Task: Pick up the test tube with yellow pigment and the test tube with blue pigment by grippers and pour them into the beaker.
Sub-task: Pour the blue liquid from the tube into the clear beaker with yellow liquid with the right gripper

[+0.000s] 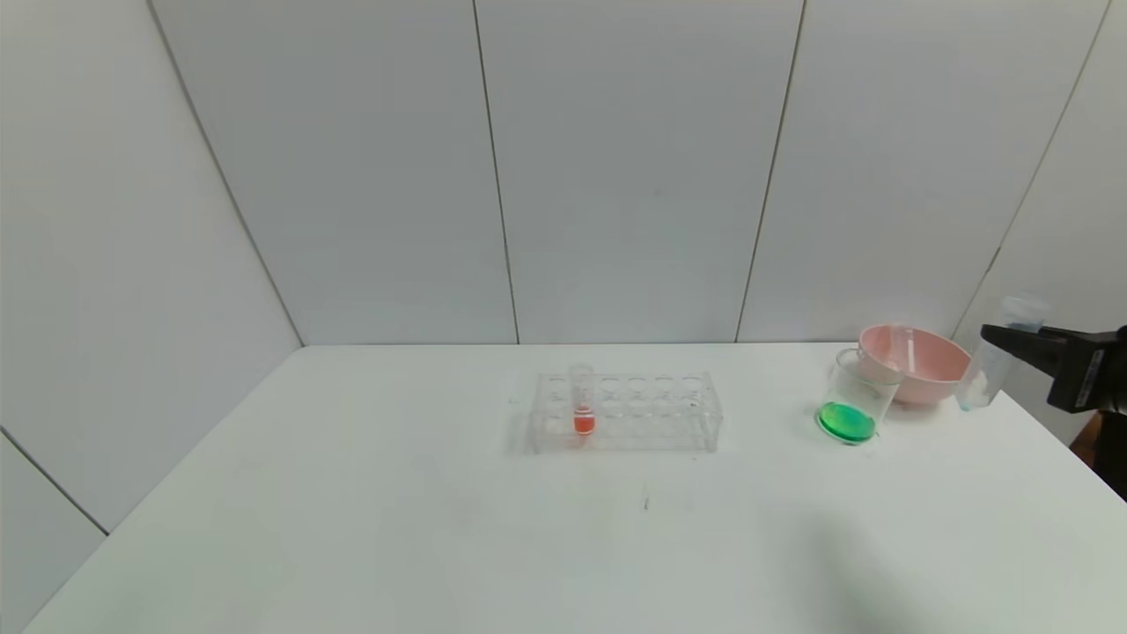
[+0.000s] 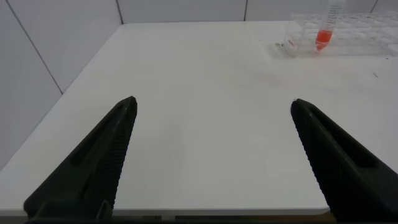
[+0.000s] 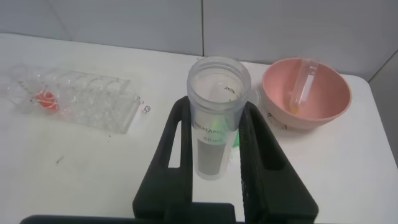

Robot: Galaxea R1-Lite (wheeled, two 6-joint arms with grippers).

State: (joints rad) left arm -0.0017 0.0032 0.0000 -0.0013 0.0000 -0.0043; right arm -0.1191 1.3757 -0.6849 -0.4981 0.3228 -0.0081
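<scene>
Head view: right gripper at right edge of frame, clamped on emptied test tube with blue pigment, beside pink bowl. Beaker holds green liquid: both pours look done. Yellow tube lies in bowl. Left gripper wide, idle. Table edge close at right; open room lower centre.

Green liquid in clear beaker. Pink bowl, with clear tube tinted yellow at bottom. Orange-red in clear tube within transparent rack. Black right gripper around clear tube with grey label. White table.
</scene>
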